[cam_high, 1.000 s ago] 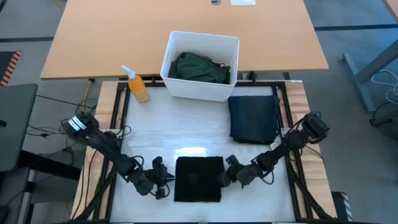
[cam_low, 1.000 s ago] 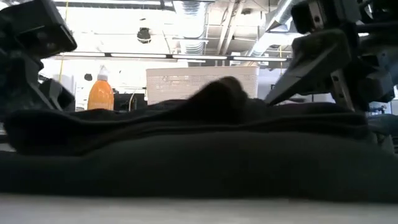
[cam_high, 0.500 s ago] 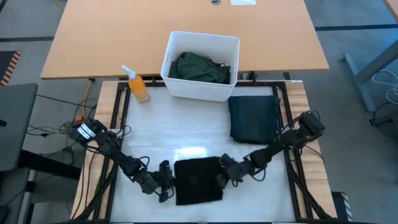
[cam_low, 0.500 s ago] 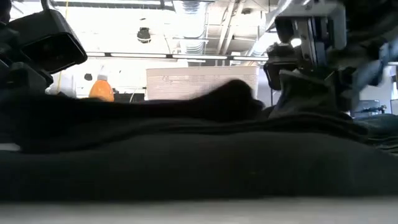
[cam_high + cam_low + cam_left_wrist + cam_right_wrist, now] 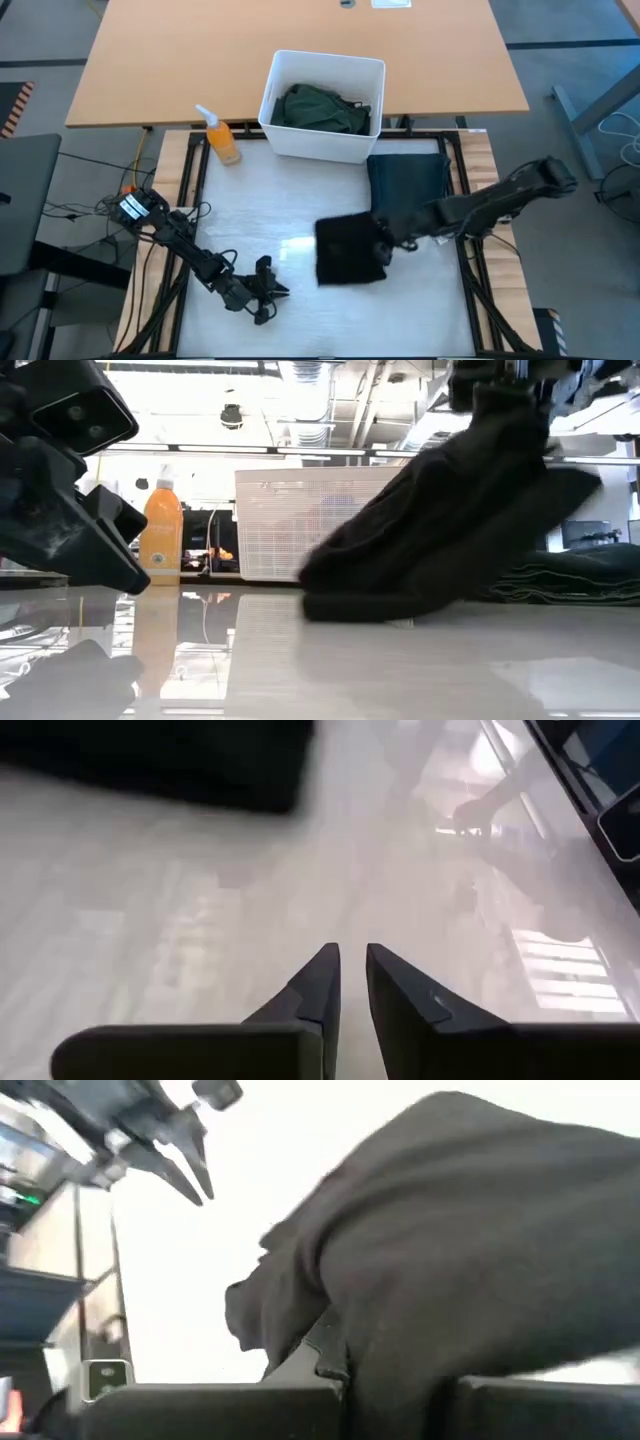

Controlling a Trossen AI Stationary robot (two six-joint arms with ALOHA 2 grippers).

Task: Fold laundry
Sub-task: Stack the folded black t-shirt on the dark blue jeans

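A folded black garment hangs slanting from my right gripper, which is shut on it right of the table's middle; in the low view the garment slopes down from the gripper. My left gripper rests low near the front left, shut on nothing, its fingers over bare table. A second folded dark garment lies flat at the back right. A dark green garment lies in the white bin. My right gripper holds the folded black garment by its right side, several layers together. It comes from the table's right, slanting down. The cloth drapes over the fingers and hides the pinch. The garment hangs slack, its lower left end on the table.
An orange spray bottle stands at the back left beside the bin. The bare white tabletop lies between the two grippers. Black frame rails run along the table's sides.
My right gripper has taken hold of the black garment's right side, then risen and gone toward the table's far right. The garment slid from the near middle toward the right; its right side is lifted while its left end trails on the table.
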